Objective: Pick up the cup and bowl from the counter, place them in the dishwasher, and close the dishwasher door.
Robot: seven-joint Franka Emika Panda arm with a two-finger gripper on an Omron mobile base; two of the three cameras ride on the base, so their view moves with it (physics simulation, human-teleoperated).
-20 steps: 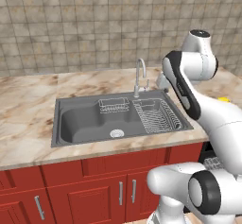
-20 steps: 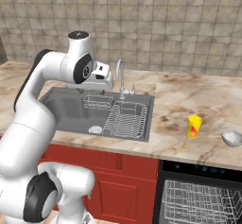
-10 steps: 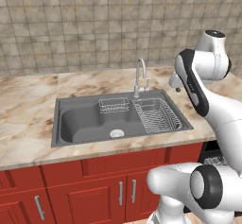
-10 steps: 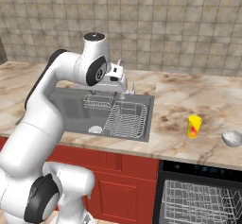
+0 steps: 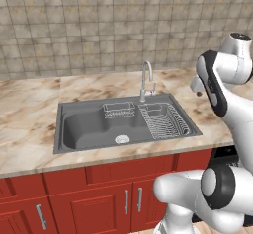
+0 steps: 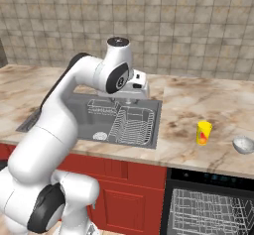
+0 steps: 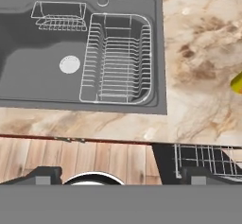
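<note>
Nothing loaded yet: cup (image 6: 203, 132) and bowl (image 6: 243, 145) both sit on the counter (image 6: 188, 105) right of the sink (image 6: 94, 117). Gripper (image 7: 120, 173) high over the sink, jaws wide, apparently empty. Dishwasher (image 6: 211, 206) open, rack out; both picks, both placements and the door closing remain.

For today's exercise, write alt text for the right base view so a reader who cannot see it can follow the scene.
A white robot arm reaches over a grey sink with a wire drainer basket, its gripper near the tap. To the right on the marble counter stand a yellow cup and a small grey bowl; below them is the open dishwasher with its white rack.
</note>
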